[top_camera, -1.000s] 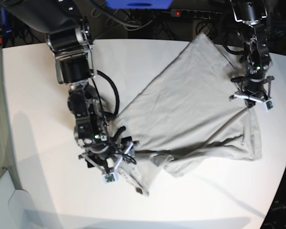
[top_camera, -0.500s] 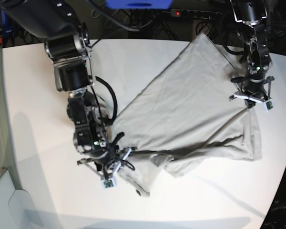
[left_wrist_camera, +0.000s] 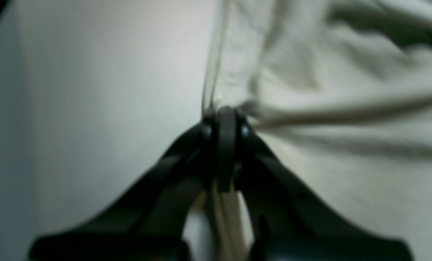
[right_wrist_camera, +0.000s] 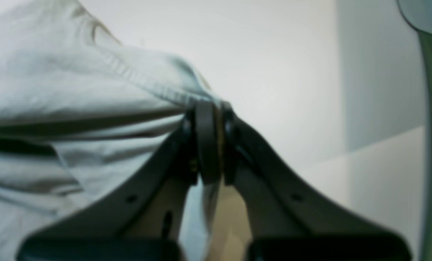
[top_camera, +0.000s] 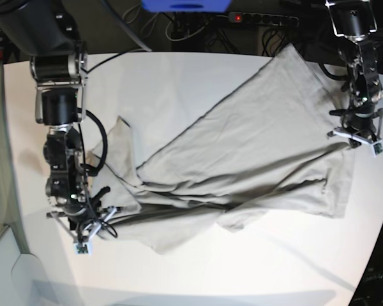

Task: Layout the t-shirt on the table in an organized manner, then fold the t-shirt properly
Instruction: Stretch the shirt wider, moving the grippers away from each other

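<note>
The light beige-grey t-shirt lies stretched diagonally across the white table, with creases along its lower edge. My right gripper, at the left of the base view, is shut on a hemmed edge of the shirt, low over the table; its shut jaw tips pinch the cloth. My left gripper, at the right of the base view, is shut on the shirt's opposite edge. In the left wrist view its tips pinch bunched cloth. The neck label is not visible.
A power strip and cables lie behind the table's far edge, beside a blue object. The curved front edge runs along the bottom. Bare white tabletop shows at the upper left and front of the shirt.
My right gripper has moved left and slightly down and then shut on the shirt edge. My left gripper has shifted a little right, still holding its edge.
</note>
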{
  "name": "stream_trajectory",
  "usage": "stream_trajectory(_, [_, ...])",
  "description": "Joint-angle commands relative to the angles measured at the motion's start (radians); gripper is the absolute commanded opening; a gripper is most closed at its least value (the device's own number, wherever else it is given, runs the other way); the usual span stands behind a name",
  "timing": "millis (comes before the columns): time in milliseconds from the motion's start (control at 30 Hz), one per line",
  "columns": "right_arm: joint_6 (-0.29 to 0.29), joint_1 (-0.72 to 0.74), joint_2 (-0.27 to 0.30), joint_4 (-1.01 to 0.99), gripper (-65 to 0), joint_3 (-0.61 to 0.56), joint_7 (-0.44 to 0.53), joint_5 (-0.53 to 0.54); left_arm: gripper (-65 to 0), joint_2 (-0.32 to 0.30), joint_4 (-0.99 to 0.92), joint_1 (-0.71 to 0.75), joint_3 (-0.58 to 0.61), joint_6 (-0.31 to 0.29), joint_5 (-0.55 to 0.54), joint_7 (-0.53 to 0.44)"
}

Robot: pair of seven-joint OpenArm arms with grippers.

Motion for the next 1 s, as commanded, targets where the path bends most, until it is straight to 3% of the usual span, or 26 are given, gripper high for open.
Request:
stream_trajectory(0, [0.012, 0.046, 0.017, 0.020, -65.0, 0.004, 0.031, 0.001, -64.5, -0.032, 0.016, -0.022, -0.005, 0.011, 0.001, -0.023])
stream_trajectory(233, [0.012, 0.086, 0.080, 0.014, -65.0, 0.004, 0.029, 0.001, -64.5, -0.116, 0.016, -0.100, -0.005, 0.009, 0.001, -0.022])
stream_trajectory(433, [0.012, 0.078, 0.100, 0.014, -65.0, 0.004, 0.029, 0.001, -64.5, -0.150, 0.015, -0.149, -0.001, 0.009, 0.002, -0.022])
stream_trajectory(733, [0.012, 0.018, 0.101, 0.040, -65.0, 0.058, 0.020, 0.001, -64.5, -0.150, 0.015, -0.124, -0.005, 0.009, 0.002, -0.022])
stream_trajectory(967, [0.012, -0.126, 0.095, 0.243, -65.0, 0.070, -0.022, 0.001, -64.2, -0.139, 0.018, -0.040, -0.005, 0.009, 0.002, -0.022])
